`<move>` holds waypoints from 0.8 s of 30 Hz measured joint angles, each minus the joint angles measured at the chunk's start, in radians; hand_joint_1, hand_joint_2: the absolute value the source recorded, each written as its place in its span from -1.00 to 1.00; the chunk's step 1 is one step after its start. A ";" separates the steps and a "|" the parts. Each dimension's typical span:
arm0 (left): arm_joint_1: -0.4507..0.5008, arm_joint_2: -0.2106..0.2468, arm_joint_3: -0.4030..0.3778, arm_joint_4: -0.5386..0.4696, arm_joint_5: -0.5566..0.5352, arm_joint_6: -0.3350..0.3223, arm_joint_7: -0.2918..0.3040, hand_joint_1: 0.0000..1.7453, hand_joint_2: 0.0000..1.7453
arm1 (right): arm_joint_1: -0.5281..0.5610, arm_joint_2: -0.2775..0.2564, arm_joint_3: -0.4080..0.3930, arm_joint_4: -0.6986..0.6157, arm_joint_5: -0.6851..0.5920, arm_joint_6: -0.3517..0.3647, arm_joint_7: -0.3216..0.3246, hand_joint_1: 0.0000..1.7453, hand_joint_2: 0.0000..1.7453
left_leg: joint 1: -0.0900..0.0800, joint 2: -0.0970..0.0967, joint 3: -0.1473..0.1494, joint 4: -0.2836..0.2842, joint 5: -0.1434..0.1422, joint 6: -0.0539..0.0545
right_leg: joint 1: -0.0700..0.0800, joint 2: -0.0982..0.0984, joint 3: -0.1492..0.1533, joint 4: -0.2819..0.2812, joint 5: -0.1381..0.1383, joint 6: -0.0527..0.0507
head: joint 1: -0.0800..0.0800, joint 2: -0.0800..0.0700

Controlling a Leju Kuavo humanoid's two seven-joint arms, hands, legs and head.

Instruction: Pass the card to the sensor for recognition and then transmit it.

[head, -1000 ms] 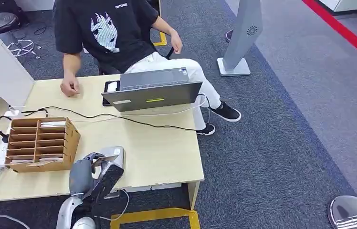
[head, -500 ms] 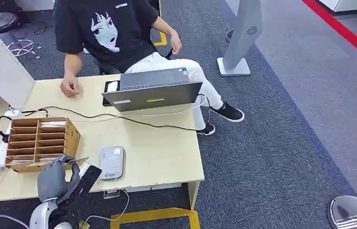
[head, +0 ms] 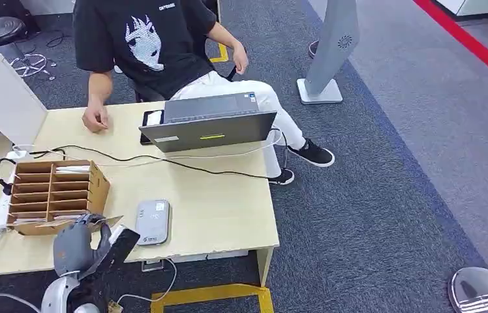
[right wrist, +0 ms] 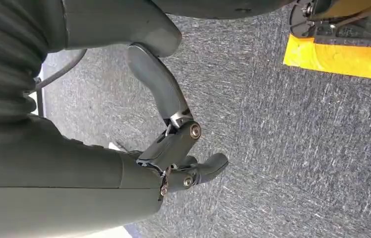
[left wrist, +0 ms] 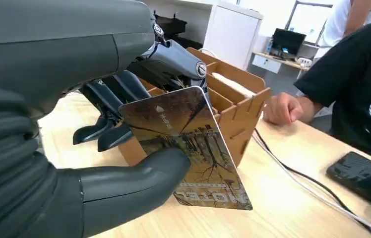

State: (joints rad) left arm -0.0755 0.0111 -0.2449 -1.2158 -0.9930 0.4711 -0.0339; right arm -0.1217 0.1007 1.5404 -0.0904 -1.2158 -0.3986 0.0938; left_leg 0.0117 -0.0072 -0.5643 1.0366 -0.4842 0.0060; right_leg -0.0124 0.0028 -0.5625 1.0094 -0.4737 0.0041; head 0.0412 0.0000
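Card: card (left wrist: pixel 186 144) sat in my left hand, pinched between my thick thumb and my darker fingers. It had a brown picture with trees on it. I held it at the near edge of the table, just in front of the wooden box.
Left hand: my left hand (head: pixel 75 244) gripped the card tight. My thumb (left wrist: pixel 134 176) pressed on the card's face.
Sensor: small grey sensor (head: pixel 152 222) lay flat on the table, just beside my left hand, and the card was not on it.
Wooden box: brown box (head: pixel 52 194) with many little slots stood behind the card, very near it.
Table: light wooden table (head: pixel 222 202) held the box, the sensor, a laptop (head: pixel 207 129) and a long black wire (head: pixel 183 166).
Right hand: my right hand (right wrist: pixel 173 144) hung over the grey carpet, fingers partly bent, with nothing in it.
Person: a person in a black shirt (head: pixel 143 42) sat at the far side, one hand (head: pixel 95 120) resting on the table.
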 joint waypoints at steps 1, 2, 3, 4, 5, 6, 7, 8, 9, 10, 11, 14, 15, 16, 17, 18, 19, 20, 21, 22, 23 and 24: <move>-0.004 -0.003 0.000 0.003 0.000 0.000 -0.002 1.00 1.00 | 0.000 0.000 0.000 0.000 0.001 0.000 0.000 -1.00 1.00 | 0.000 0.000 0.000 0.000 0.000 0.000 | 0.000 0.000 0.000 0.000 0.000 0.000 | 0.000 0.000; -0.009 -0.010 0.000 0.008 0.000 0.000 -0.002 1.00 1.00 | 0.000 0.000 0.000 0.000 0.002 0.000 0.000 -1.00 1.00 | 0.000 0.000 0.000 0.000 0.000 0.000 | 0.000 0.000 0.000 0.000 0.000 0.000 | 0.000 0.000; -0.014 -0.014 -0.001 0.013 0.000 -0.002 -0.002 1.00 1.00 | 0.000 0.000 0.000 0.000 0.002 0.000 0.000 -1.00 1.00 | 0.000 0.000 0.000 0.000 0.000 0.000 | 0.000 0.000 0.000 0.000 0.000 0.000 | 0.000 0.000; -0.020 -0.019 -0.002 0.018 0.000 -0.002 -0.002 1.00 1.00 | -0.001 0.000 0.000 0.000 0.003 0.000 0.001 -1.00 1.00 | 0.000 0.000 0.000 0.000 0.000 0.000 | 0.000 0.000 0.000 0.000 0.000 0.000 | 0.000 0.000; -0.025 -0.023 -0.005 0.025 0.000 -0.003 -0.003 1.00 1.00 | -0.001 0.000 0.000 -0.001 0.003 0.000 0.002 -1.00 1.00 | 0.000 0.000 0.000 0.000 0.000 0.000 | 0.000 0.000 0.000 0.000 0.000 0.000 | 0.000 0.000; -0.031 -0.026 -0.007 0.032 0.000 -0.004 -0.003 1.00 1.00 | -0.001 0.000 0.000 -0.001 0.003 0.000 0.003 -1.00 1.00 | 0.000 0.000 0.000 0.000 0.000 0.000 | 0.000 0.000 0.000 0.000 0.000 0.000 | 0.000 0.000; -0.033 -0.029 -0.009 0.037 0.000 -0.004 -0.005 1.00 1.00 | -0.001 0.000 0.000 -0.001 0.003 0.000 0.003 -1.00 1.00 | 0.000 0.000 0.000 0.000 0.000 0.000 | 0.000 0.000 0.000 0.000 0.000 0.000 | 0.000 0.000; -0.034 -0.034 -0.011 0.044 0.001 -0.005 -0.005 1.00 1.00 | -0.001 0.000 0.000 -0.001 0.003 0.000 0.002 -1.00 1.00 | 0.000 0.000 0.000 0.000 0.000 0.000 | 0.000 0.000 0.000 0.000 0.000 0.000 | 0.000 0.000; -0.034 -0.039 -0.014 0.049 0.005 -0.005 -0.005 1.00 1.00 | -0.001 0.000 0.000 -0.001 0.002 0.000 0.000 -1.00 1.00 | 0.000 0.001 0.000 0.000 0.000 0.000 | 0.000 0.000 0.000 0.000 0.000 0.000 | 0.000 0.000; -0.035 -0.042 -0.015 0.056 0.008 -0.004 -0.005 1.00 1.00 | -0.001 0.000 0.000 -0.001 0.001 0.000 -0.002 -1.00 1.00 | 0.000 0.001 0.000 0.000 0.000 0.000 | 0.000 0.000 0.000 0.000 0.000 0.000 | 0.000 0.000; -0.036 -0.045 -0.017 0.061 0.012 -0.004 -0.005 1.00 1.00 | -0.001 0.000 0.000 -0.001 0.000 -0.001 -0.002 -1.00 1.00 | 0.000 0.001 0.000 0.000 0.000 0.000 | 0.000 0.000 0.000 0.000 0.000 0.000 | 0.000 0.000; -0.036 -0.054 -0.024 0.077 0.024 -0.004 -0.005 1.00 1.00 | -0.001 0.000 0.000 -0.001 -0.001 -0.001 -0.002 -1.00 1.00 | 0.000 0.001 0.000 0.000 0.000 0.000 | 0.000 0.000 -0.001 0.000 0.000 0.000 | 0.000 0.000; -0.036 -0.058 -0.025 0.082 0.032 -0.006 -0.008 1.00 1.00 | -0.001 0.000 0.000 -0.001 -0.002 -0.001 -0.002 -1.00 1.00 | 0.000 0.001 0.000 0.000 0.000 0.000 | 0.000 0.000 -0.001 0.000 0.000 0.000 | 0.000 0.000; -0.036 -0.062 -0.026 0.087 0.036 -0.013 -0.011 1.00 1.00 | -0.001 0.000 0.000 -0.001 -0.003 -0.001 -0.002 -1.00 1.00 | 0.000 0.001 0.000 0.000 0.000 0.000 | 0.000 0.000 -0.001 0.000 0.000 0.000 | 0.000 0.000; -0.036 -0.069 -0.030 0.094 0.040 -0.023 -0.013 1.00 1.00 | -0.001 0.000 0.000 -0.001 -0.003 -0.001 -0.002 -1.00 1.00 | 0.000 0.001 0.000 0.000 0.000 0.000 | 0.000 0.000 -0.001 0.000 0.000 0.000 | 0.000 0.000; -0.035 -0.075 -0.036 0.103 0.043 -0.029 -0.015 1.00 1.00 | -0.001 0.000 0.000 -0.001 -0.002 0.000 -0.002 -1.00 1.00 | 0.000 0.001 0.000 0.000 0.000 0.000 | 0.000 0.000 -0.001 0.000 0.000 0.000 | 0.000 0.000; -0.035 -0.081 -0.043 0.115 0.048 -0.032 -0.017 1.00 1.00 | -0.001 0.000 0.000 -0.001 0.001 -0.001 -0.002 -1.00 1.00 | 0.000 0.001 -0.001 0.000 0.000 0.000 | 0.000 0.000 -0.001 0.000 0.000 0.000 | 0.000 0.000; -0.035 -0.088 -0.049 0.125 0.049 -0.034 -0.017 1.00 1.00 | -0.001 0.000 0.000 -0.001 0.002 -0.001 -0.003 -1.00 1.00 | 0.000 0.001 -0.001 0.000 0.000 0.000 | 0.000 0.000 -0.001 0.000 0.000 0.000 | 0.000 0.000; -0.035 -0.097 -0.055 0.140 0.051 -0.038 -0.017 1.00 1.00 | -0.001 0.000 0.000 -0.001 0.002 -0.001 -0.003 -1.00 1.00 | 0.000 0.001 -0.001 0.000 0.000 0.000 | 0.000 0.000 -0.001 0.000 0.000 0.000 | 0.000 0.000; -0.036 -0.102 -0.058 0.150 0.051 -0.037 -0.017 1.00 1.00 | -0.001 0.000 0.000 -0.001 0.002 -0.001 -0.003 -1.00 1.00 | 0.000 0.001 -0.001 0.000 0.000 0.000 | 0.000 0.000 -0.001 0.000 0.000 0.000 | 0.000 0.000; -0.039 -0.106 -0.060 0.158 0.052 -0.035 -0.018 1.00 1.00 | -0.001 0.000 0.000 -0.001 0.002 -0.001 -0.003 -1.00 1.00 | 0.000 0.001 -0.001 0.000 0.000 0.000 | 0.000 0.000 -0.001 0.000 0.000 0.000 | 0.000 0.000; -0.043 -0.109 -0.063 0.170 0.053 -0.032 -0.018 1.00 1.00 | -0.001 0.000 0.000 -0.001 0.002 -0.001 -0.003 -1.00 1.00 | 0.000 0.000 -0.001 0.000 0.000 0.000 | 0.000 0.000 0.000 0.000 0.000 0.000 | 0.000 0.000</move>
State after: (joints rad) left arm -0.1189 -0.0980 -0.3079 -1.0456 -0.9403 0.4395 -0.0515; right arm -0.1226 0.1007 1.5404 -0.0916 -1.2139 -0.3994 0.0912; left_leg 0.0115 -0.0067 -0.5649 1.0367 -0.4841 0.0060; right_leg -0.0126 0.0029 -0.5630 1.0093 -0.4734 0.0037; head 0.0412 0.0000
